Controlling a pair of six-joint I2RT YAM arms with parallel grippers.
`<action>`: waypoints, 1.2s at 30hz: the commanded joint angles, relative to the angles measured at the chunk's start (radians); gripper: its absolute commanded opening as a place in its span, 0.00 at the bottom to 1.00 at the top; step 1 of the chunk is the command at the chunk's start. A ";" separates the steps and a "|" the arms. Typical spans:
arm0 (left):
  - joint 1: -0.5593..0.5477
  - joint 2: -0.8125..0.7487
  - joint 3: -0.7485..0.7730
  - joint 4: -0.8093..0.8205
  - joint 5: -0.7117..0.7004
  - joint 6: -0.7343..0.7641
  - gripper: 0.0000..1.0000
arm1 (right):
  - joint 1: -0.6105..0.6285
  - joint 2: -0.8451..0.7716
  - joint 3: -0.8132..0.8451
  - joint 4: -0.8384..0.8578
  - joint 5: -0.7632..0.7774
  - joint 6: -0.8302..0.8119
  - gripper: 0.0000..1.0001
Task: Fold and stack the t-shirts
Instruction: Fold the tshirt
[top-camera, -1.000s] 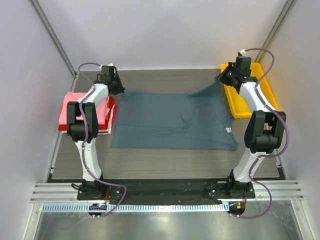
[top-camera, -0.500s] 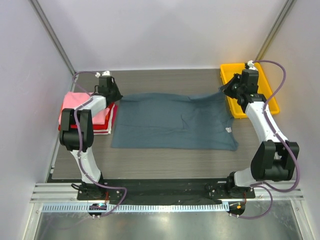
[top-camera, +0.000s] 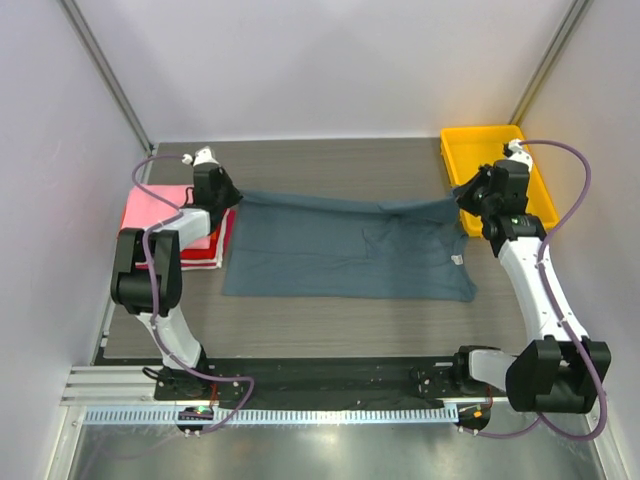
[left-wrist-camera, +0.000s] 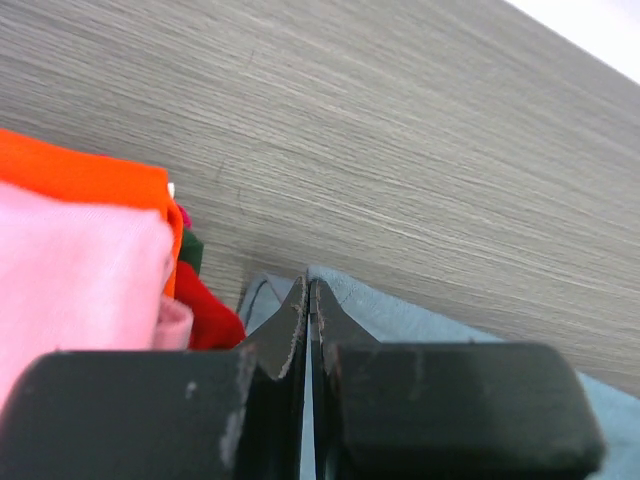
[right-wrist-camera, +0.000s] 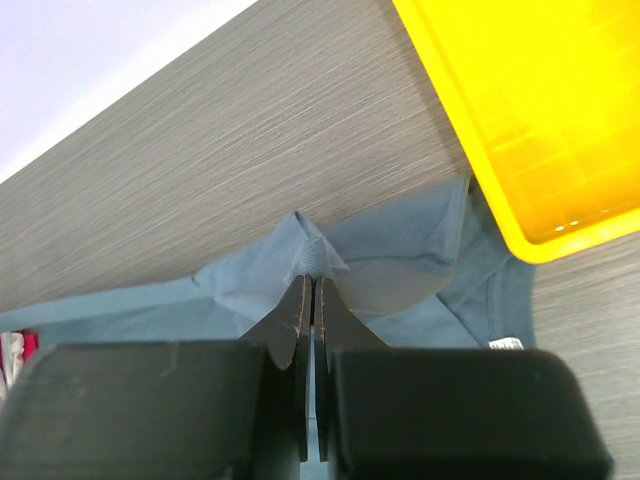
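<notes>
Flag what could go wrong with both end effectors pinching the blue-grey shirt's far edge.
1. The right end effector pinches only a small tuft of the blue-grey t-shirt; it may slip out under tension.
2. The left end effector sits right beside the folded stack and could drag it.
3. The shirt's right side lies against the yellow tray and could snag.

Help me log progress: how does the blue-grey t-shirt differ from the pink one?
The blue-grey t-shirt lies spread across the table; the pink t-shirt is folded, topping the left stack. The left gripper and right gripper pinch the blue-grey one's far corners; neither holds the pink one. Both are plain-coloured.
</notes>
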 joint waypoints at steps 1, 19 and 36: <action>0.002 -0.074 -0.053 0.166 -0.043 -0.011 0.00 | 0.001 -0.064 -0.013 -0.006 0.059 -0.020 0.01; 0.002 -0.184 -0.267 0.329 0.001 -0.041 0.00 | 0.002 -0.268 -0.177 -0.055 0.082 0.013 0.01; -0.016 -0.249 -0.353 0.363 0.046 -0.015 0.00 | 0.001 -0.327 -0.284 -0.058 0.034 0.048 0.01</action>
